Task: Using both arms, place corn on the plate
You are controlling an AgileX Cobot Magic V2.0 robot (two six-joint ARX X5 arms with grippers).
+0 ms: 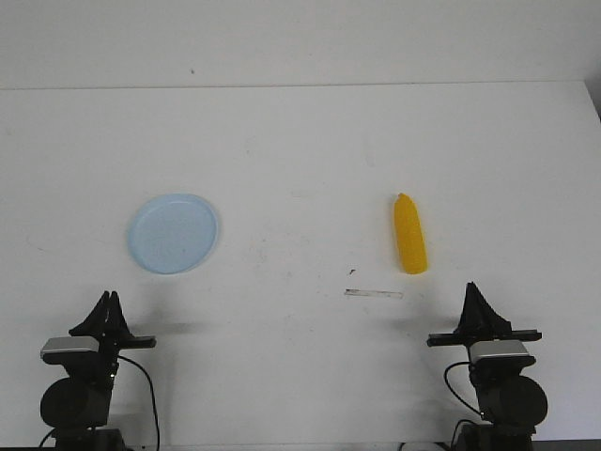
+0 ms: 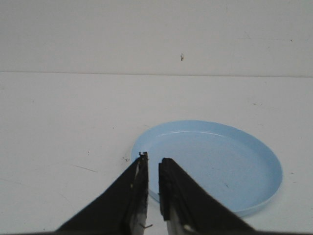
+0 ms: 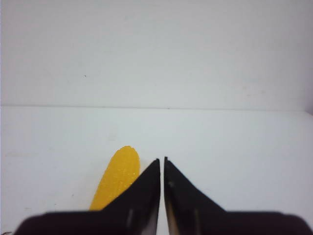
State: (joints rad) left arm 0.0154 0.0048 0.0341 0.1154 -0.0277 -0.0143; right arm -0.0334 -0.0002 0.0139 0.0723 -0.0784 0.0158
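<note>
near end of the corn hidden behind the right gripper; near rim of the plate covered by the left gripper.

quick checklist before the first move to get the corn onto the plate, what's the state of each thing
1. Corn free to grab: ok, it lies flat on the table with nothing on or against it.
2. Plate ready to receive: ok, it is bare, on the left side in front of the left arm.
3. Right gripper open for a grasp: not ok, its fingers are nearly together and empty.
4. Left gripper holding nothing: ok, only a narrow gap, empty.
5. Path from corn to plate: ok, only a thin strip and small specks lie near the corn.
6. Corn's grip firmness: cannot tell.
</note>
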